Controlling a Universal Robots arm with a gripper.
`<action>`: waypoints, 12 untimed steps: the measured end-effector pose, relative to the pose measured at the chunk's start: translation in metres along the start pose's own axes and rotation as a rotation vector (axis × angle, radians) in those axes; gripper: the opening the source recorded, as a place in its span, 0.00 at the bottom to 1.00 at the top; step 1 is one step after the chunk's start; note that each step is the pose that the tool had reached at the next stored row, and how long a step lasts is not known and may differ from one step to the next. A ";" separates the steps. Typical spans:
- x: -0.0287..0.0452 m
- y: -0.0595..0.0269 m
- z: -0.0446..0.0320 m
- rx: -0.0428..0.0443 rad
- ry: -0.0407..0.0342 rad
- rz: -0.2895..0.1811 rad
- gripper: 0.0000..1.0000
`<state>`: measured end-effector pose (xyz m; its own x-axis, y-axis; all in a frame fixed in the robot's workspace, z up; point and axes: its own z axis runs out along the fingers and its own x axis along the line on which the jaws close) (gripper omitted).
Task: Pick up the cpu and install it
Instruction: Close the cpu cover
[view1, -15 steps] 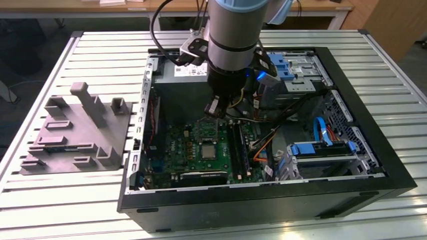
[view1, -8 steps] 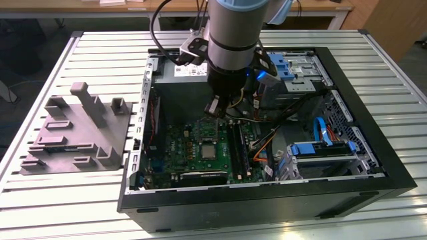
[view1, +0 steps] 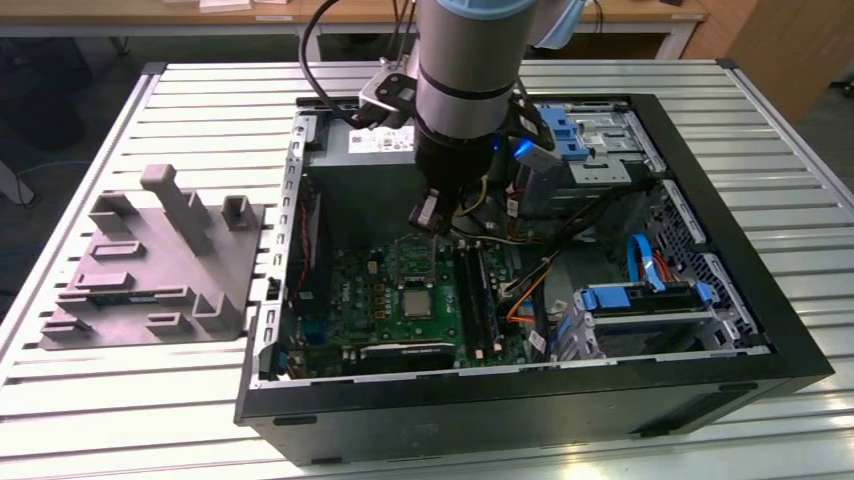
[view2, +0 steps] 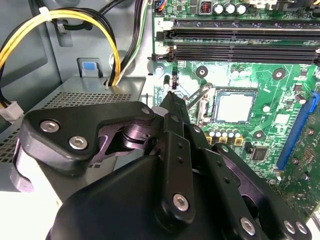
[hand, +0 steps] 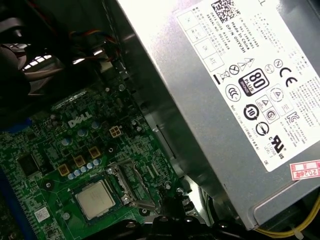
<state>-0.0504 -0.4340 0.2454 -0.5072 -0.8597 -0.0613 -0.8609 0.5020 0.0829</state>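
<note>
— CPU first: where does it lie against the gripper?

— It's seated flat in its socket on the green motherboard, silvery top up. In the second wrist view the same chip sits just beyond the black fingertips, a little to one side, and nothing touches it. In the exterior view it lies below the pincer, further from the power supply.

— And the pincer, is it pinching anything?

— Nothing. The two fingers look pressed together to a narrow tip, with no gap between them that I can make out. The tip hovers over the board between the socket and the power supply, near the socket's metal lever.

— What lies further out from that grey box?

— Yellow and black cables run down just beside it. Beside the chip are the long black memory slots. All of it sits in the open black computer case, on a slatted metal table. Outside the case, close beside it, there's a grey moulded tray with upright posts.
</note>
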 end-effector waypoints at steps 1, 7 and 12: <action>0.0000 0.0000 -0.0001 -0.0001 0.0003 -0.001 0.11; 0.0000 0.0000 -0.0005 -0.0013 0.0012 -0.006 0.11; 0.0000 0.0001 -0.0009 -0.0025 0.0022 -0.010 0.11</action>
<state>-0.0504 -0.4340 0.2464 -0.4982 -0.8650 -0.0600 -0.8660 0.4928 0.0848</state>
